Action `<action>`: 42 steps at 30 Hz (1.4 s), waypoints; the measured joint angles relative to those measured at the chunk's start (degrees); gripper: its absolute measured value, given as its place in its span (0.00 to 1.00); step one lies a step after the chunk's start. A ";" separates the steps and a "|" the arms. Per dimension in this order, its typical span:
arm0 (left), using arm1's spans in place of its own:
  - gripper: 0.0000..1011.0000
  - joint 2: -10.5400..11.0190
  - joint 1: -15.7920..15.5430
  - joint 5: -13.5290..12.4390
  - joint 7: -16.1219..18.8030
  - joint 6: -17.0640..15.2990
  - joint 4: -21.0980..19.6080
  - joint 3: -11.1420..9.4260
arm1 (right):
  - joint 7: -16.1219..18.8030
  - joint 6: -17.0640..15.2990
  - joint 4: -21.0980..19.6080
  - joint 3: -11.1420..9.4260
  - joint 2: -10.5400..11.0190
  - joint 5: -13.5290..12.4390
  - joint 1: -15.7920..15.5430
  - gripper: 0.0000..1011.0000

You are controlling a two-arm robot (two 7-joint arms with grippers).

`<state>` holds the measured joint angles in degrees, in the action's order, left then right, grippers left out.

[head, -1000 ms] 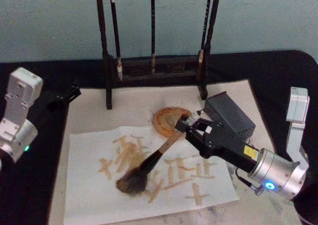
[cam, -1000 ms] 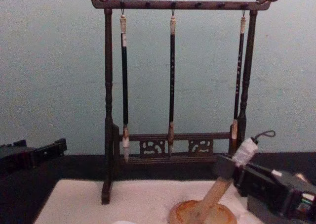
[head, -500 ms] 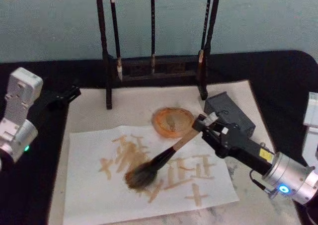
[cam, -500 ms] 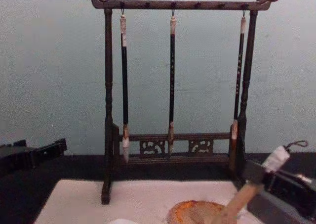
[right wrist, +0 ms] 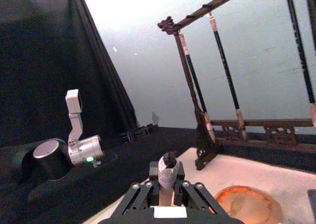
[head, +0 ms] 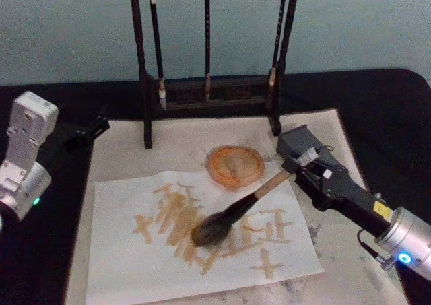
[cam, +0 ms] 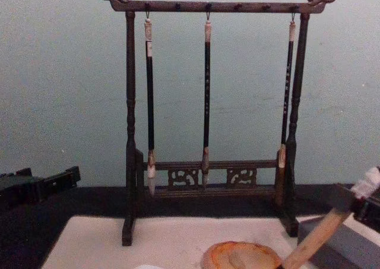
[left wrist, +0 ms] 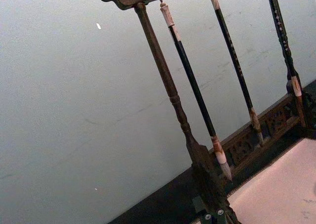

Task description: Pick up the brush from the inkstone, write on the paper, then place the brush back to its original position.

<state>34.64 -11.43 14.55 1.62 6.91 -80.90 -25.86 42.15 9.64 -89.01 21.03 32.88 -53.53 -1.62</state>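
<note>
Right gripper: closed on the handle's top end, toward the desk's right edge.
Brush: slanted, bristles pressed mid-sheet on the paper, among tan strokes.
Inkstone: just behind the paper, vacant.
Left gripper: parked near the desk's left edge.
Handling: light, even pressure; drag smoothly, without wrinkling the sheet.

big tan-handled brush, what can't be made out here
- Chest view: large tan-handled calligraphy brush, bristle head cut off by bottom edge.
- Right wrist view: its shaft hidden behind right gripper clamping it.
- Head view: bristle contact with white paper unclear from above; tan strokes blurred.
- Far-left parked left gripper: too dark.
</note>
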 joint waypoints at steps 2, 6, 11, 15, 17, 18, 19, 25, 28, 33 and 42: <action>0.99 0.00 0.00 0.00 0.00 0.00 0.00 0.00 | -0.09 0.09 -0.13 -0.35 0.13 -0.11 -0.28 0.16; 0.99 0.00 0.00 0.00 0.00 0.00 0.00 0.00 | -0.23 0.32 -0.42 -1.20 0.41 -0.34 -0.90 0.16; 0.99 0.00 0.00 0.00 0.00 0.00 0.00 0.00 | -0.57 0.54 -0.80 -2.36 0.92 -0.65 -1.78 0.16; 0.99 0.00 0.00 0.00 0.00 0.00 0.00 0.00 | -1.17 0.54 -1.09 -3.22 1.47 -0.59 -2.23 0.16; 0.99 0.00 0.00 0.00 0.00 0.00 0.00 0.00 | -1.54 0.51 -1.40 -3.72 1.80 -0.47 -2.51 0.16; 0.99 0.00 0.00 0.00 0.00 0.00 0.00 0.00 | -1.59 0.50 -1.47 -3.84 1.86 -0.45 -2.58 0.16; 0.99 0.00 0.00 0.00 0.00 0.00 0.00 0.00 | -1.67 0.50 -1.68 -4.18 2.02 -0.43 -2.75 0.16; 0.99 0.00 0.00 0.00 0.00 0.00 0.00 0.00 | -1.63 0.37 -2.60 -5.47 2.35 -0.98 -3.10 0.16; 0.99 0.00 0.00 0.00 0.00 0.00 0.00 0.00 | -1.15 0.03 -3.07 -5.93 2.39 -1.83 -2.93 0.16; 0.99 0.00 0.00 0.00 0.00 0.00 0.00 0.00 | -0.62 -1.02 -3.40 -6.28 2.28 -3.38 -1.70 0.16; 0.99 0.00 0.00 0.00 0.00 0.00 0.00 0.00 | -0.32 -3.39 -1.79 -6.16 1.72 -6.12 2.44 0.16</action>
<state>34.64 -11.43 14.55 1.62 6.91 -80.90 -25.86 41.83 6.26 -90.79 14.87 34.60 -59.65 0.82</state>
